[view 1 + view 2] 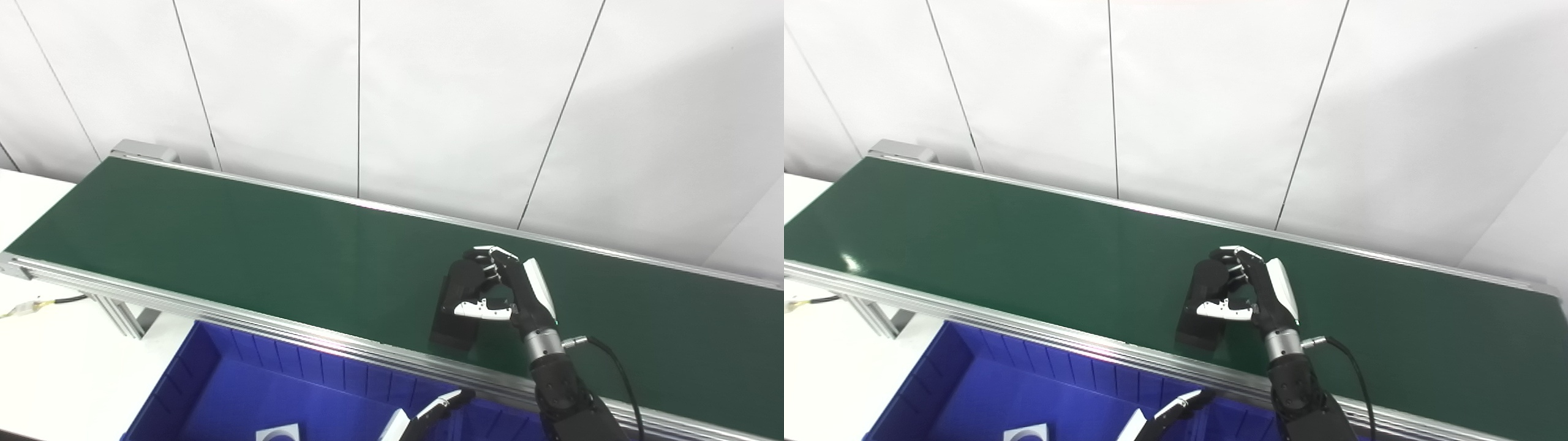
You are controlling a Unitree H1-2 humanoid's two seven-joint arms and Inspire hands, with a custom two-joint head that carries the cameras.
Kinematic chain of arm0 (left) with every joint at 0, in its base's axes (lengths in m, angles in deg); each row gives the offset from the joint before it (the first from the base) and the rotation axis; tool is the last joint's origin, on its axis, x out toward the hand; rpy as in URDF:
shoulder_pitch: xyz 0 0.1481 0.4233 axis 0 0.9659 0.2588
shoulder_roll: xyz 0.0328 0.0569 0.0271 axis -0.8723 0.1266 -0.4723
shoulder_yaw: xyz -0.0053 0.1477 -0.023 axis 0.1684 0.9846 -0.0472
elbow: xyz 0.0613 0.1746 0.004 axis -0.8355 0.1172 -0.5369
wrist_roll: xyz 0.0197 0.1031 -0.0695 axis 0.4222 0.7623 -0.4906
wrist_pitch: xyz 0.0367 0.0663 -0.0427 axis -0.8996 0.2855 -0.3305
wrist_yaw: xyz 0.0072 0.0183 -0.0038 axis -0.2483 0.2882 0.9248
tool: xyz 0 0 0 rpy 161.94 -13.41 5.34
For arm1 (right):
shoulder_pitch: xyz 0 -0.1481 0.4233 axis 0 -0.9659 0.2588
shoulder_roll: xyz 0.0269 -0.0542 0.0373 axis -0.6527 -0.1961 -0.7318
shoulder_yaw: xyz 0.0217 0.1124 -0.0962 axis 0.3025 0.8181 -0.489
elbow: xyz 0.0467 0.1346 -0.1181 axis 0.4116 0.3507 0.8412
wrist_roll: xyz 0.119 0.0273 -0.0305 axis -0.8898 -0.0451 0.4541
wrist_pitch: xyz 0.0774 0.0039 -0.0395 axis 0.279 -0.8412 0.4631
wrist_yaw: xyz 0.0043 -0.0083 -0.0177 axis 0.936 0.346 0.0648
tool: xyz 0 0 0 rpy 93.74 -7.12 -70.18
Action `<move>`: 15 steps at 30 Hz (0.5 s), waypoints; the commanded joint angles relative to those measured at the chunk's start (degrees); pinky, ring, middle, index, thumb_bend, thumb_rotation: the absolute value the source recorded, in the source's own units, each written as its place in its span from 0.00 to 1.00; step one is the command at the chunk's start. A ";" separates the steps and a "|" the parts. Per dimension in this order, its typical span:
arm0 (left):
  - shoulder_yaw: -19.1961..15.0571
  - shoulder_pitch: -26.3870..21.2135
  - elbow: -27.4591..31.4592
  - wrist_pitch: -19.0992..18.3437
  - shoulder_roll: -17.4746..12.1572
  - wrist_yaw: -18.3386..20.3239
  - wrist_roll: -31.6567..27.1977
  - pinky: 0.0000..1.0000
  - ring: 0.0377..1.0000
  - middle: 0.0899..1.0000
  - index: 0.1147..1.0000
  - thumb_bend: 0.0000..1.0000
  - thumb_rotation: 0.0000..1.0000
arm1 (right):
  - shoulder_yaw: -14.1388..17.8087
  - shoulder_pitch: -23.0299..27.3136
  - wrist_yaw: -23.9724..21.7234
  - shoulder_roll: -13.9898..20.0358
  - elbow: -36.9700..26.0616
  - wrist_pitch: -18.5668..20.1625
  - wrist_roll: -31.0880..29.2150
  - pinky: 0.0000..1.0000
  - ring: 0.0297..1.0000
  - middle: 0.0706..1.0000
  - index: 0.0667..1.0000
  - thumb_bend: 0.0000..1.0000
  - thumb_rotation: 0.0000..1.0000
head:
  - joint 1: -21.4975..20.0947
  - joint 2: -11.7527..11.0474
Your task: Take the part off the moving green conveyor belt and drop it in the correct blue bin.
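Note:
A long black block-shaped part (454, 318) lies on the green conveyor belt (245, 245) near its front rail. My right hand (499, 288) sits over the part's far end, fingers curled over the top and thumb against its side, closed on it. The part's near end still rests on the belt. At the bottom edge, only the fingers of my left hand (429, 413) show, hovering above the blue bin (233, 380); they look loosely extended with nothing in them.
The blue bin below the belt's front rail holds a small white part (278, 432) at the picture's bottom. A white table (55, 361) with a cable lies at the left. White wall panels stand behind the belt.

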 commanded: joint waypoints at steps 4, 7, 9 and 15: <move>-0.40 -0.22 1.82 1.75 0.00 0.11 0.12 0.84 0.86 0.86 0.84 0.80 1.00 | -1.19 1.92 0.04 0.03 -0.51 -1.87 2.11 0.31 0.34 0.37 0.45 0.51 0.14 | -0.13 0.14; -0.59 -0.13 1.83 1.75 0.05 0.47 0.13 0.83 0.86 0.86 0.84 0.82 1.00 | -1.59 1.82 0.03 0.32 -0.85 -1.87 2.66 0.30 0.33 0.37 0.45 0.51 0.14 | -0.13 0.14; -0.69 -0.08 1.87 1.75 0.12 0.61 0.05 0.85 0.86 0.86 0.84 0.80 1.00 | -1.92 1.74 -0.02 0.56 -1.19 -1.87 2.96 0.30 0.33 0.37 0.45 0.51 0.14 | -0.13 0.14; -1.12 -0.12 1.59 1.75 0.47 1.37 -0.28 0.85 0.87 0.86 0.84 0.81 1.00 | -2.15 1.38 -0.45 1.18 -2.07 -1.89 2.71 0.31 0.34 0.38 0.45 0.51 0.14 | -0.73 0.42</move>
